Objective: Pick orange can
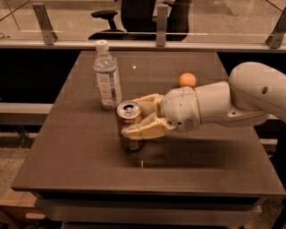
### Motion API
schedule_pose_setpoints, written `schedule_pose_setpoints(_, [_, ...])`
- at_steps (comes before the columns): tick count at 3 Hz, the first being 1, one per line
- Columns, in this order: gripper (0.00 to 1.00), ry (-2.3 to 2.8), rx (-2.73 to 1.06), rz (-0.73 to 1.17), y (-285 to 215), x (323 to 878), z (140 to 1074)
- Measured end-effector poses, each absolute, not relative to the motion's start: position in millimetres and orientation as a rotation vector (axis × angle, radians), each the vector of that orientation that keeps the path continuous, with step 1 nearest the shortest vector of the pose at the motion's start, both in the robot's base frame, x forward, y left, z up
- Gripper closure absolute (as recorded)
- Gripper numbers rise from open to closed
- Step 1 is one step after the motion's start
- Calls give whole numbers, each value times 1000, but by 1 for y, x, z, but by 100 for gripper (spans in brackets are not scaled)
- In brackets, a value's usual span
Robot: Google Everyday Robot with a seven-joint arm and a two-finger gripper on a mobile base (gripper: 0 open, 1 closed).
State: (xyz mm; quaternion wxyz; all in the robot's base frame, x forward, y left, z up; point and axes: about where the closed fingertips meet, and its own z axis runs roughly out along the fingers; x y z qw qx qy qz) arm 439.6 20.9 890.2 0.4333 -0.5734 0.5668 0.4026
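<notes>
We see the orange can [130, 126], a small orange-brown metal drink can with a silver top and pull-tab. It stands upright a little toward 9 o'clock from the middle of the dark brown rectangular table [76, 152]. The two-finger gripper [130, 117] is closed around it. One of its cream-coloured fingers [144, 130] lies across the can's near side about halfway up. The other runs behind the can on its far side, so the can sits clamped between them. The can's base rests on the tabletop. The bulky white robot arm [232, 100] reaches in from 3 o'clock, low over the table, with its wrist just beside the can.

At about 11 o'clock from the can, near it but apart, stands a clear plastic water bottle [107, 85] with a white cap and a pale label, upright and taller than the can. At about 2 o'clock from the can, beyond the arm's wrist, a small round orange fruit [187, 80] lies on the table, its lower edge hidden by the arm. At 12 o'clock, past the table's far edge, we make out a pale rail with upright metal brackets [161, 20] and a black office chair [134, 13] behind it.
</notes>
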Motion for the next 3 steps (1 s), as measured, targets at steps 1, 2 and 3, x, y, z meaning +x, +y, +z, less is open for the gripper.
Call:
schedule_pose_setpoints(1, [100, 1409, -1434, 1002, 23, 438, 891])
schedule_pose_setpoints(2, [100, 1414, -1445, 1006, 29, 436, 901])
schedule_pose_setpoints(3, [100, 1417, -1453, 1015, 37, 435, 915])
